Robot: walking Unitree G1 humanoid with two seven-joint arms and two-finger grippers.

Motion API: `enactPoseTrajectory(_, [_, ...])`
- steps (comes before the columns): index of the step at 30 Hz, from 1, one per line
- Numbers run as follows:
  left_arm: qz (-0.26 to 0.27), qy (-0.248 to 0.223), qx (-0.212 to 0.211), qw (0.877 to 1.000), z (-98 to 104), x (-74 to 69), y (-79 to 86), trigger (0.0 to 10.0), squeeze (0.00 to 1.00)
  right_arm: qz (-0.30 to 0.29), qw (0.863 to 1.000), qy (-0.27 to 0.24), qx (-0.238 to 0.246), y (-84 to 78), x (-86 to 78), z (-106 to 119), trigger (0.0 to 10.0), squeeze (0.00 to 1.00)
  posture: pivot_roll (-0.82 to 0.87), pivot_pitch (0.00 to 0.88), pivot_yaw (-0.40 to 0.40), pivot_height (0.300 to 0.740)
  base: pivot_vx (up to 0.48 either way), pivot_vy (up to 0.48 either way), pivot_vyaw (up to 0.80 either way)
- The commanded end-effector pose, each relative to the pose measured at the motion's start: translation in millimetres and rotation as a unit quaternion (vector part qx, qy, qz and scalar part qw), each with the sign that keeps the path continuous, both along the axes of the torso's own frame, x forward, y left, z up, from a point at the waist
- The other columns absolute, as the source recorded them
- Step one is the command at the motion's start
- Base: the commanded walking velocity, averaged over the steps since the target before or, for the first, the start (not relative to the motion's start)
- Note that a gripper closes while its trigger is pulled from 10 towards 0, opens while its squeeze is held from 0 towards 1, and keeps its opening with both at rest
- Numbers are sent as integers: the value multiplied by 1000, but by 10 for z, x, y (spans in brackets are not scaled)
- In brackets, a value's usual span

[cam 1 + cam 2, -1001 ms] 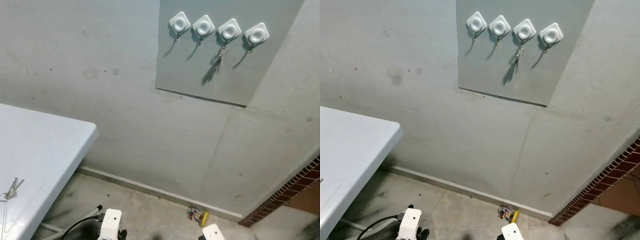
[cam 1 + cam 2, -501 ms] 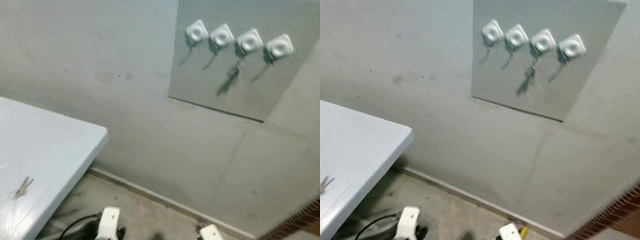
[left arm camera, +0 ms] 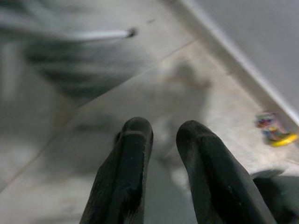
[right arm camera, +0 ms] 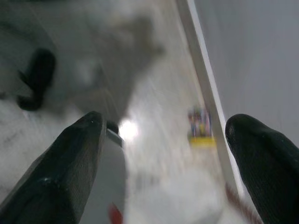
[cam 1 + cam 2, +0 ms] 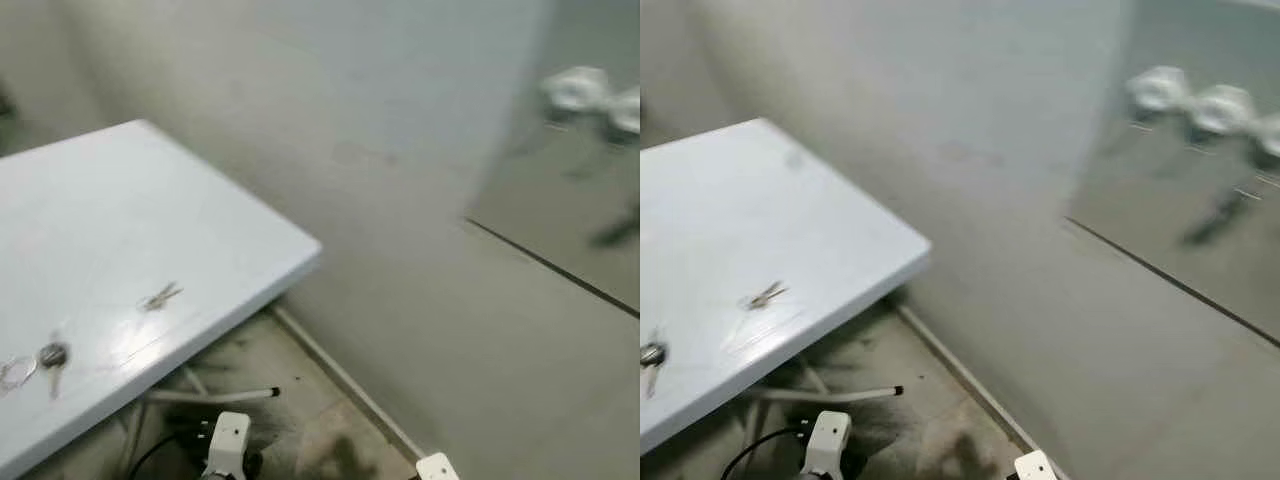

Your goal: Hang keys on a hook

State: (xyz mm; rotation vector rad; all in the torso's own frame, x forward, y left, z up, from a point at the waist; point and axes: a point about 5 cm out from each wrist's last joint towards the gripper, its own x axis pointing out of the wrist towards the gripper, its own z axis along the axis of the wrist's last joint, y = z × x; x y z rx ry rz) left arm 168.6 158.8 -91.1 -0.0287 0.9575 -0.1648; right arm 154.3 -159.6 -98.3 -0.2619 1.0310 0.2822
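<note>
A small bunch of keys lies on the white table near its front edge. Another key with a ring lies further left. The white hooks on the grey wall panel are blurred at the upper right, with dark key shadows below them. Both arms hang low over the floor. My left gripper has its fingers almost together and holds nothing. In the right wrist view my right gripper is spread wide open and empty.
The table's metal leg bar is on the tiled floor below the table's corner, and a black cable is attached to my left gripper. A baseboard runs along the wall. A small colourful object lies on the floor by the wall.
The camera has swung left: the hooks have slid to the upper right edge and blurred, and more of the table with its keys has come into view. Both arms still hang low.
</note>
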Motion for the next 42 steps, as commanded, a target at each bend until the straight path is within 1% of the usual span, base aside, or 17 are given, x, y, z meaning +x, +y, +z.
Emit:
enactPoseTrajectory(1, [-6,-8,-4,1000,29,71,-48,10000,0,-6,1000,8,-1,-21,-70,-25,10000,0,-25,0,-42,740,0,0,800])
enactPoseTrajectory(18, [-9,-9,-2,1000,32,79,-51,10000,0,6,1000,9,-5,-16,-63,-23,10000,0,-18,0,-48,740,0,0,800])
enactPoseTrajectory(33, [-9,-4,-1,1000,21,56,-47,10000,0,13,1000,10,-6,-14,-74,-27,10000,0,-17,0,-49,740,0,0,800])
enactPoseTrajectory(37, [-8,-4,-1,1000,19,52,-42,10000,0,2,1000,7,2,-8,-73,-25,10000,0,-17,0,-49,740,0,0,800])
enactPoseTrajectory(39, [-8,-4,-1,1000,19,52,-42,10000,0,0,1000,6,4,-8,-74,-25,10000,0,-17,0,-49,740,0,0,0])
enactPoseTrajectory(40, [-7,-4,-2,1000,19,51,-42,10000,0,-24,1000,5,18,-11,-75,-24,10000,0,-17,0,-48,740,0,0,0])
enactPoseTrajectory(42, [-5,-3,-3,1000,19,52,-42,10000,0,-31,999,5,22,-14,-77,-24,10000,0,-18,0,-48,740,0,0,0])
